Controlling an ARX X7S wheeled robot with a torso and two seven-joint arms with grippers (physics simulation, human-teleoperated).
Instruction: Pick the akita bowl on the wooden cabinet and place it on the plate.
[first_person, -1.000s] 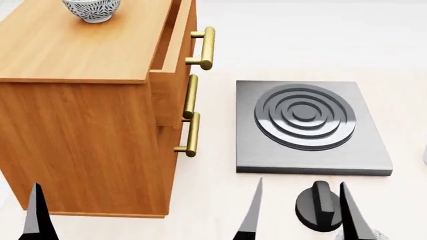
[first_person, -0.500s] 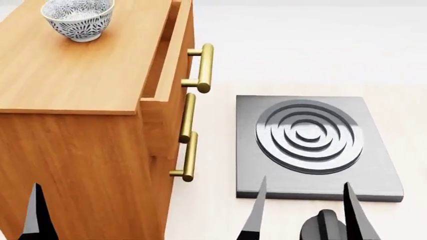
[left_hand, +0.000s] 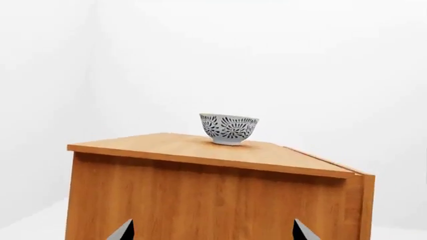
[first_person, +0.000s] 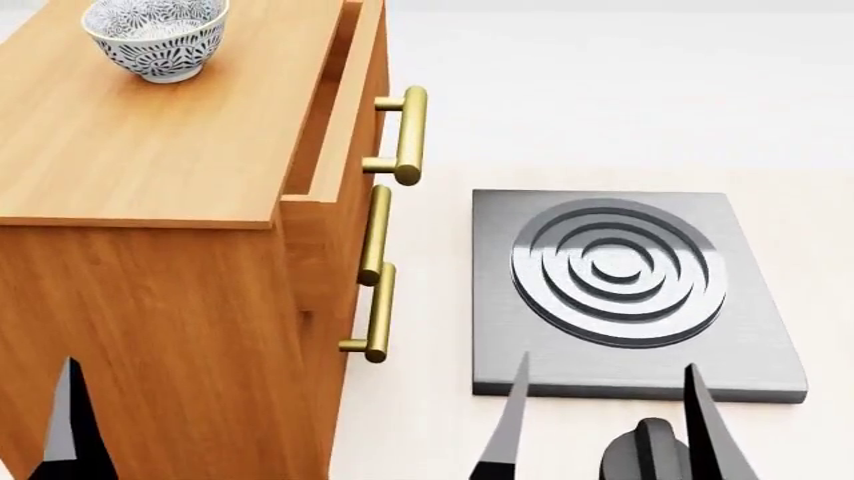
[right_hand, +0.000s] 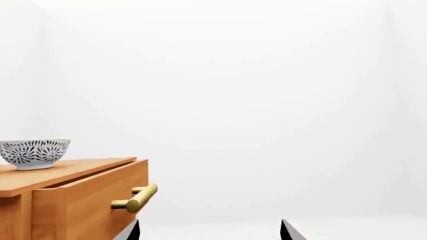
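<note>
Akita bowl (first_person: 155, 38) sits upright at upper left of the head view, on top of the wooden cabinet (first_person: 174, 150), toward its far end, clear of the edges. Nothing is touching it.

Key relation: the bowl lies up and ahead of the left gripper (left_hand: 212, 231). In the left wrist view the bowl (left_hand: 229, 128) is near frame centre, above the two finger tips that poke in at the bottom edge, with the cabinet's side wall between. So the left arm is lined up on it and looks the nearer; my call is that it has to rise over the cabinet top before reaching in. The bowl is round, so there's no long axis to align to.

Left gripper: tips spread wide apart, empty. Right gripper (first_person: 601, 425): tips also spread, empty, at lower right of the head view by the black knob (first_person: 645, 453), in front of the grey burner plate (first_person: 627, 290). From the right wrist the bowl (right_hand: 35, 153) is off at the left edge, past the brass handle (right_hand: 137, 198).

Hidden: the plate is in no view, so the drop target is unknown. Only one left finger shows in the head view. The top drawer looks slightly pulled out.
</note>
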